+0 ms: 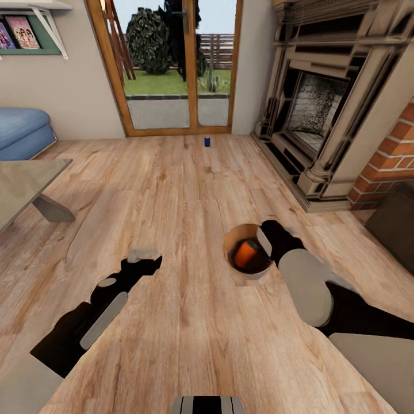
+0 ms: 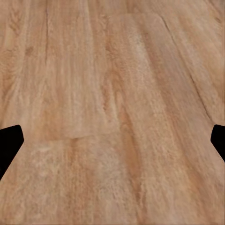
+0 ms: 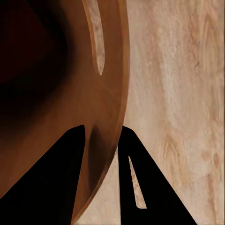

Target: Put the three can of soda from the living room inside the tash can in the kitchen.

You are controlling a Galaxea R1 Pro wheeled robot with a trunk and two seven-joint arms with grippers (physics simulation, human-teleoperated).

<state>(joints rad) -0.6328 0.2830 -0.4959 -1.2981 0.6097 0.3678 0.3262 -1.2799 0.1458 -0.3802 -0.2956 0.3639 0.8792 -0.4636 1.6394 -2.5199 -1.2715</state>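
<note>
Right gripper [image 3: 101, 140]: clamped on the bin [image 1: 244, 280] rim
Bin: holds an orange can [image 1: 247, 253]
Left gripper [image 1: 144, 260]: jaws apart, above bare floor [image 1: 190, 190]
Blue can [image 1: 207, 141]: upright on floor by the glass door [image 1: 172, 63]

Ahead of me the wood floor [image 1: 190, 190] lies open all the way to the glass door [image 1: 172, 63], with just the dark blue can [image 1: 207, 141] standing near its threshold. On my left the low table [image 1: 23, 184] juts in with its grey leg [image 1: 53, 210], and the blue sofa [image 1: 20, 132] sits behind it. On my right the fireplace [image 1: 322, 109] and brick wall [image 1: 385, 161] close that side. My left gripper [image 1: 144, 261] hangs over bare boards, fingers spread. My right gripper [image 3: 101, 145] pinches the trash can [image 1: 248, 276] wall, one finger [image 3: 51, 178] inside, so that hand is taken; an orange can [image 1: 247, 254] lies in the bin.
</note>
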